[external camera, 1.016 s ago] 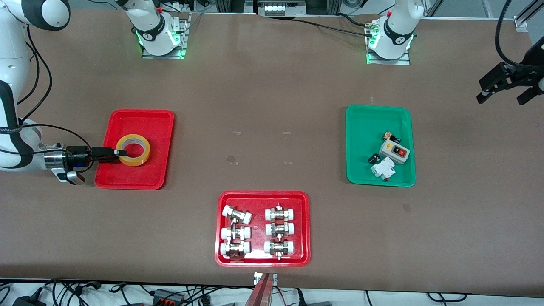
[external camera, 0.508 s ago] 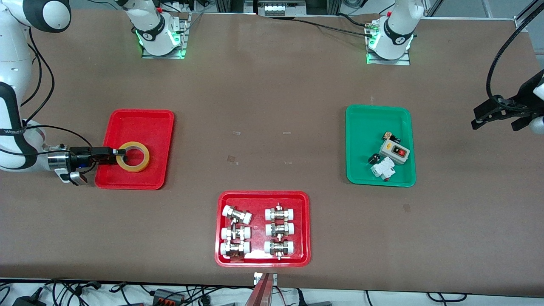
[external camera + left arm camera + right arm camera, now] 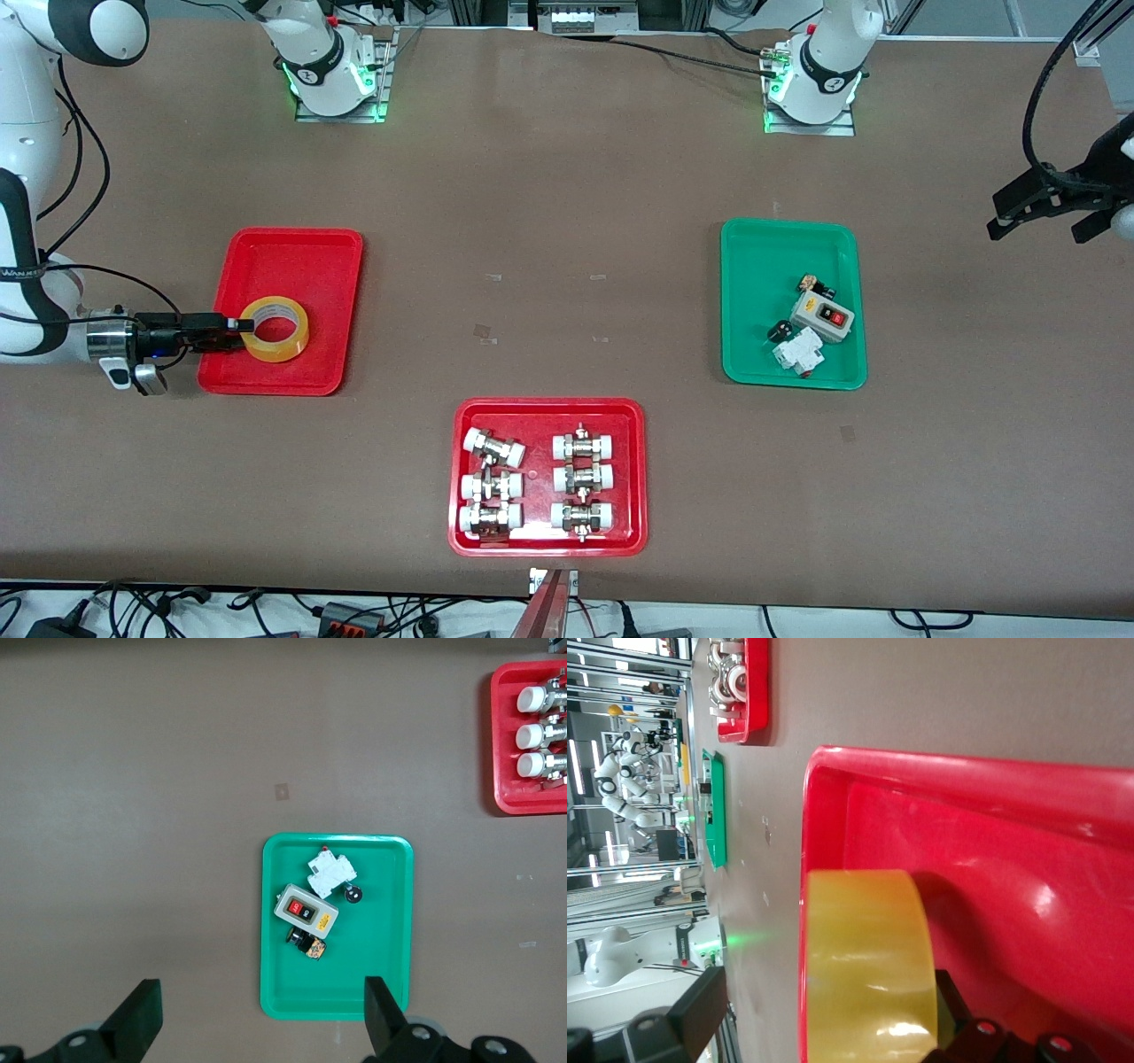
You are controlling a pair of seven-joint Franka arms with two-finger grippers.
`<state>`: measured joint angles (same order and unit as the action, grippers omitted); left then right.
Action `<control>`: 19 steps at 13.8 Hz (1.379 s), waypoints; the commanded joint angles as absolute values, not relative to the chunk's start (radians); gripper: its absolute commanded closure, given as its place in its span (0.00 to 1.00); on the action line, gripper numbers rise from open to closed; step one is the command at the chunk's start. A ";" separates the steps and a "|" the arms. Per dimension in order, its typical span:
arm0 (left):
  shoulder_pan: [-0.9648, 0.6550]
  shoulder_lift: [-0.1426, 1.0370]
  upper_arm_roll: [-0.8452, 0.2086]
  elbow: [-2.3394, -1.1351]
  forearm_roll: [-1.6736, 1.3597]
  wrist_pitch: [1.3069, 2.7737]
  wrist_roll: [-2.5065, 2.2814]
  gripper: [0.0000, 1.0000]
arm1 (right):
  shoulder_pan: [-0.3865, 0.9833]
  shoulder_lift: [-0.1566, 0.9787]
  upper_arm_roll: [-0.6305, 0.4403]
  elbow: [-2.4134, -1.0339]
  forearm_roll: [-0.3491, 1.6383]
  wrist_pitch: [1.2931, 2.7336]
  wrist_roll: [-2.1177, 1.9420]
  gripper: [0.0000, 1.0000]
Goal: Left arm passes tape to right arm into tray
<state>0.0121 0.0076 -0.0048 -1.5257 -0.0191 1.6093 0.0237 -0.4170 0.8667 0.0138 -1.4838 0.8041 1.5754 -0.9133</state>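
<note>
The yellow tape (image 3: 279,352) lies in the plain red tray (image 3: 292,257), in the half nearer the front camera. My right gripper (image 3: 232,326) is low at the tray's edge toward the right arm's end, beside the roll. Its jaws stand open. In the right wrist view the tape (image 3: 868,974) sits between the spread fingers of the right gripper (image 3: 824,1014), against one finger and apart from the other, with the tray (image 3: 992,868) under it. My left gripper (image 3: 1045,217) is open and empty, up over bare table at the left arm's end; it also shows in the left wrist view (image 3: 257,1028).
A green tray (image 3: 753,266) with a switch box and small electrical parts sits toward the left arm's end; it also shows in the left wrist view (image 3: 292,992). A red tray of white-capped metal fittings (image 3: 540,408) sits near the table's front edge.
The right gripper lowered the tape flat into the red tray, let go of it and drew back a little. The left gripper shifted slightly at the table's end.
</note>
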 commanded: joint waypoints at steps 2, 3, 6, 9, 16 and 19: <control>0.026 -0.014 -0.020 -1.546 0.005 1.609 0.020 0.00 | -0.411 0.816 0.031 -1.489 0.740 1.635 -0.928 0.00; 0.026 -0.014 -0.017 -1.540 0.005 1.609 0.018 0.00 | -0.390 0.796 0.029 -1.489 0.735 1.644 -0.928 0.00; 0.026 -0.014 -0.011 -1.497 0.005 1.544 0.018 0.00 | -0.368 0.769 0.023 -1.489 0.694 1.657 -0.916 0.00; 0.026 -0.014 -0.009 -1.473 0.009 1.519 0.026 0.00 | -0.365 0.739 0.023 -1.489 0.651 1.683 -0.913 0.00; 0.026 -0.003 -0.014 -1.459 0.011 1.505 0.032 0.00 | -0.217 0.556 0.023 -1.471 0.358 1.759 -0.581 0.00; 0.026 0.000 -0.011 -1.457 0.011 1.506 0.035 0.00 | -0.164 0.516 0.028 -1.413 0.212 1.743 -0.341 0.00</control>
<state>0.0236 -0.0100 -0.0100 -1.4846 -0.0177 1.5265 0.0235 -0.1793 0.5400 0.0291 -1.4268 0.2812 1.7487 -0.4536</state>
